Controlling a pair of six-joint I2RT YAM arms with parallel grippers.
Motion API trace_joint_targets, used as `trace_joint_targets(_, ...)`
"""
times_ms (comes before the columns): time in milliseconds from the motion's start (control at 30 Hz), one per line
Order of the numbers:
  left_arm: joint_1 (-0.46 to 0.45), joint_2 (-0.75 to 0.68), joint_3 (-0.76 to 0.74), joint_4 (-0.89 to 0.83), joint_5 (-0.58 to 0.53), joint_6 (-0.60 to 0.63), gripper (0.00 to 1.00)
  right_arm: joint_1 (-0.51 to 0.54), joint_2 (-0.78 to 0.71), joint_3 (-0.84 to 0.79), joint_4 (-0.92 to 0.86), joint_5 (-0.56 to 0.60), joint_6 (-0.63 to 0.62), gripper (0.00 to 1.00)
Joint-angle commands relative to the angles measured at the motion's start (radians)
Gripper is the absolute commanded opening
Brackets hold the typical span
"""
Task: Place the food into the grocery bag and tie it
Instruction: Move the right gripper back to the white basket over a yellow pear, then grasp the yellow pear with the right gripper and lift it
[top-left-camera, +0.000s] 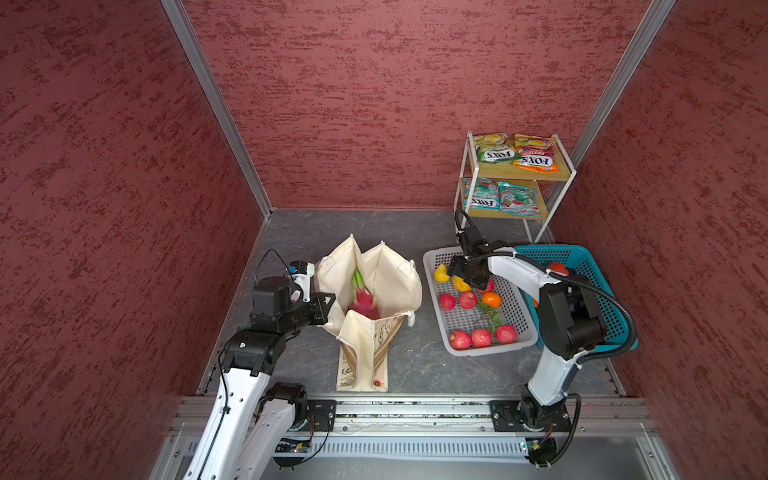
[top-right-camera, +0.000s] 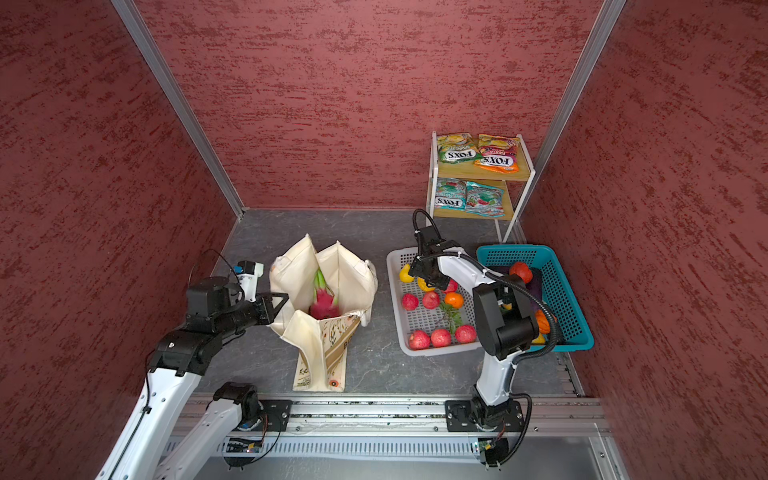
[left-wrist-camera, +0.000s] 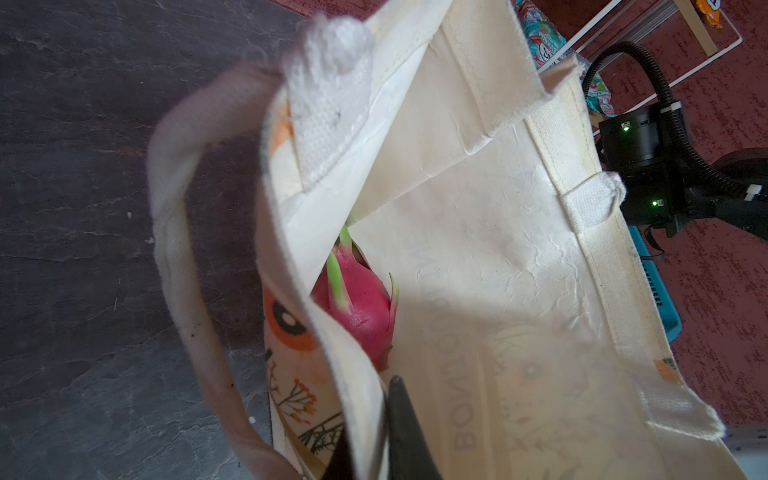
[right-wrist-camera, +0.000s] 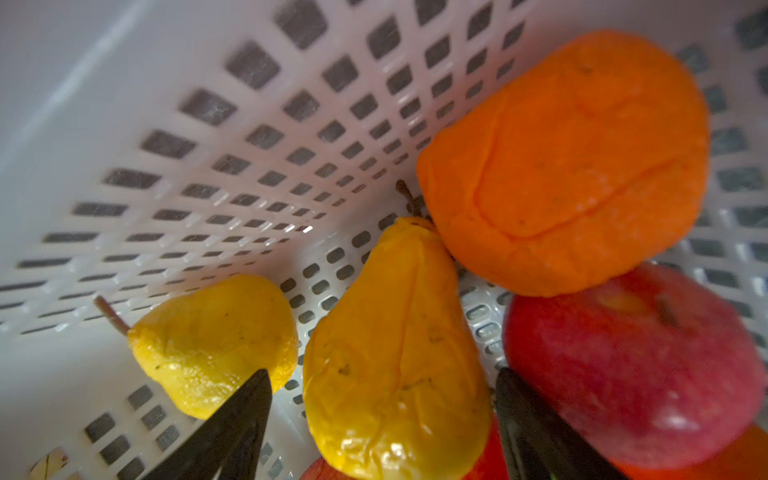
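Right wrist view: the right gripper (right-wrist-camera: 382, 382) is found with its jaws spread wide, set astride a yellow pear (right-wrist-camera: 395, 324) in the grey perforated basket (right-wrist-camera: 249, 124) but not closed on it. A smaller yellow fruit (right-wrist-camera: 212, 340), an orange (right-wrist-camera: 565, 162) and a red apple (right-wrist-camera: 631, 374) lie close beside. In both top views the grocery bag (top-left-camera: 390, 274) is stood left of that basket. Its left rim is pinched by the clenched left gripper (left-wrist-camera: 370, 440), so the mouth is held open. Only a pink dragon fruit (top-left-camera: 363, 301) can be seen inside. The task is judged barely begun. The other basket fruit, the vegetables in the teal basket (top-left-camera: 598, 274) on the right and the FOX'S packets (top-left-camera: 496, 151) on the shelf rack (top-left-camera: 571, 170) at the far right are all to be bagged, and the loop handles (left-wrist-camera: 174, 249) are not yet tied.
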Motion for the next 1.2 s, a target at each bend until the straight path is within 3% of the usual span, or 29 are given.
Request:
trace_joint_targets(0,0.005,-0.01,-0.014,0.008,0.01,0.003,0.11,-0.01,0.017,0.021,0.032,-0.005,0.021,0.84)
trace_joint_targets(600,0.006,-0.024,-0.014,0.009,0.008,0.004,0.11,-0.015,-0.032,0.01,0.036,-0.028,0.025,0.6)
trace_joint_targets(967,0.012,-0.024,-0.014,0.009,0.005,0.003,0.11,0.01,-0.3,0.061,-0.087,-0.067,-0.014,0.58)
trace_joint_targets(1167,0.016,-0.024,-0.015,0.007,0.002,0.003,0.11,0.145,-0.437,0.172,-0.119,-0.058,-0.103,0.55)
